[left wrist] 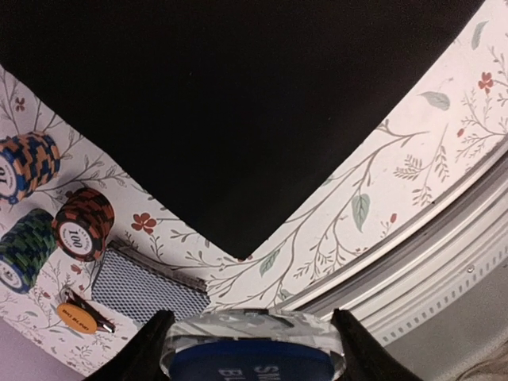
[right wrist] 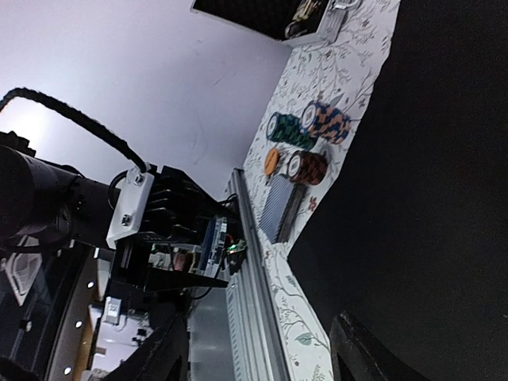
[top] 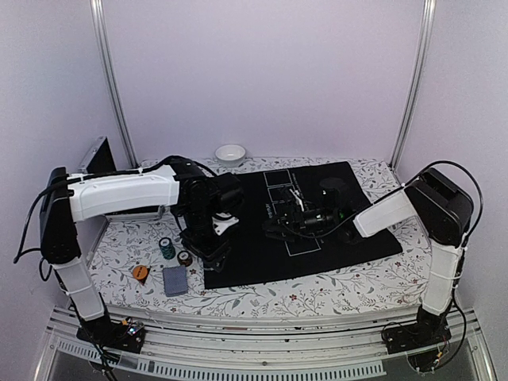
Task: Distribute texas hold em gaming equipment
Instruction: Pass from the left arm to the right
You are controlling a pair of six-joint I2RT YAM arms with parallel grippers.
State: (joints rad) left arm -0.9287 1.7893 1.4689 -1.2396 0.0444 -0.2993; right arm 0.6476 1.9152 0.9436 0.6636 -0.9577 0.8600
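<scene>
Blue button disc [left wrist: 254,363] pinched flat in left gripper [left wrist: 252,332] over black mat [left wrist: 238,119] near corner; right gripper [right wrist: 262,327] parted, empty, farther off.

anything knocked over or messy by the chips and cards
Nothing stands out. The three chip stacks stand upright and neat on the floral cloth, and the card deck beside them is squared up, not fanned.

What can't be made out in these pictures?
- Left wrist view: the lettering on the blue disc in the left gripper is cut off by the bottom edge.
- Top view: the right gripper is dark against the black mat, so its jaws are lost.
- Top view: the chips are too small to read.
- Right wrist view: the case is cut by the top edge, so its contents are unclear.
</scene>
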